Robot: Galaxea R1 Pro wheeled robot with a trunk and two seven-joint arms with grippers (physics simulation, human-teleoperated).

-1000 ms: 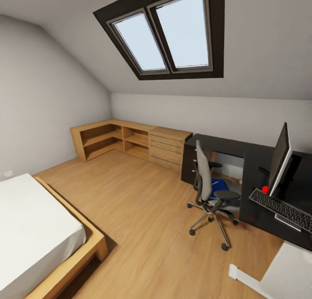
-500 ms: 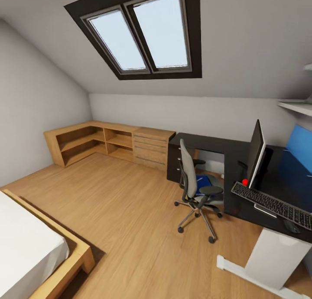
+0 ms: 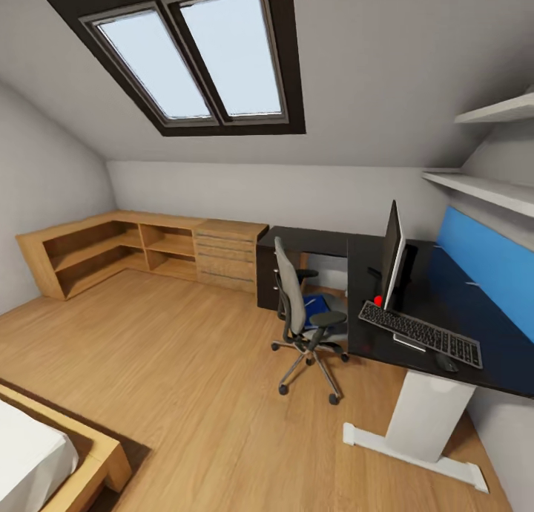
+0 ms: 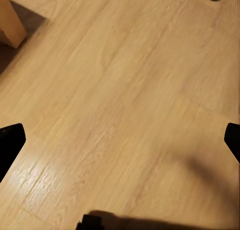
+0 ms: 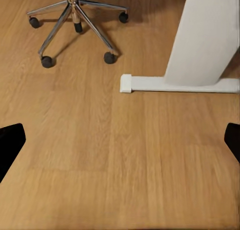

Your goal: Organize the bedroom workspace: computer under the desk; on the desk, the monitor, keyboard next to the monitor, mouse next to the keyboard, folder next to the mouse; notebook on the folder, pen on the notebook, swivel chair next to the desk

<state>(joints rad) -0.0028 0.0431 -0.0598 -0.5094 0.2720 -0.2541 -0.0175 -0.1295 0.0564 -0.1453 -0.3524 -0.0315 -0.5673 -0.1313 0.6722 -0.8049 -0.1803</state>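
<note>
Keyboard (image 3: 420, 332) lies lengthwise along the desk (image 3: 475, 326) edge before the monitor (image 3: 391, 254); both tools spread apart.

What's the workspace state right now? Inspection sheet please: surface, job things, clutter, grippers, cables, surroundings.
Surface: desk has a black top with a blue back panel.
Job things: monitor upright on the desk; keyboard in front of it; mouse by the keyboard's near end; folder lies on the swivel chair, which stands by the desk.
Clutter: nothing seen.
Grippers: left gripper and right gripper open, empty, over the wood floor.
Cables: nothing seen.
Surroundings: skylight, wooden shelf unit, bed corner, wall shelves.
</note>
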